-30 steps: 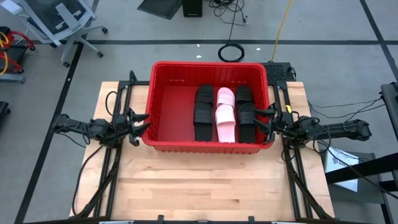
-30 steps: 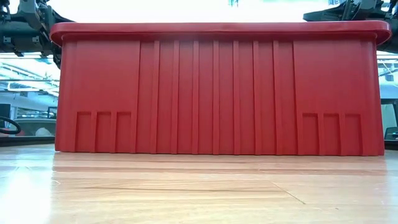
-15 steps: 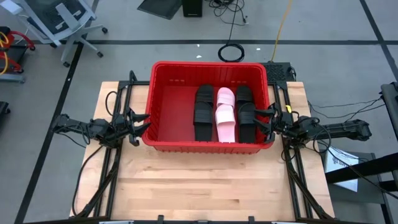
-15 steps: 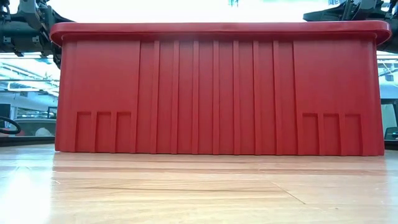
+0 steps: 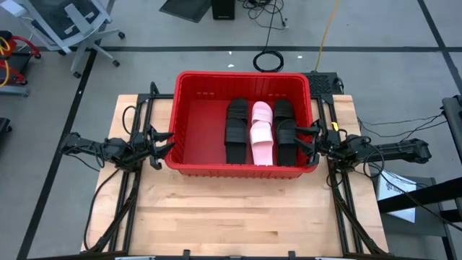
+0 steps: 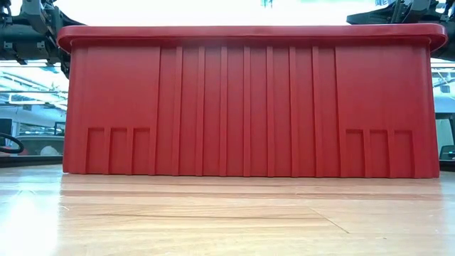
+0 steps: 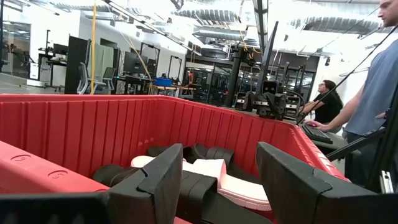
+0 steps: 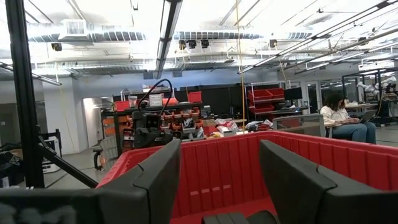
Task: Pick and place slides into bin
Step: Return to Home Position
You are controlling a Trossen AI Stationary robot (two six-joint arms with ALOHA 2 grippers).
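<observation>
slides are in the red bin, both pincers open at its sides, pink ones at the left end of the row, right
No: the high view shows the pink slides in the middle, between black slides. The rest holds: all in the red bin, left pincer and right pincer open at its sides.

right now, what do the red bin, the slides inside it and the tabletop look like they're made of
Large rectangular red bin: moulded plastic, semi-gloss; ribbed walls and a rolled rim.
Black slide sandals: probably matte foam or rubber; no shine.
Pale pink slide sandals: likely the same, smooth.
Light tabletop: wood with a sealed finish; grain and plank seams show, with a faint reflection.
</observation>
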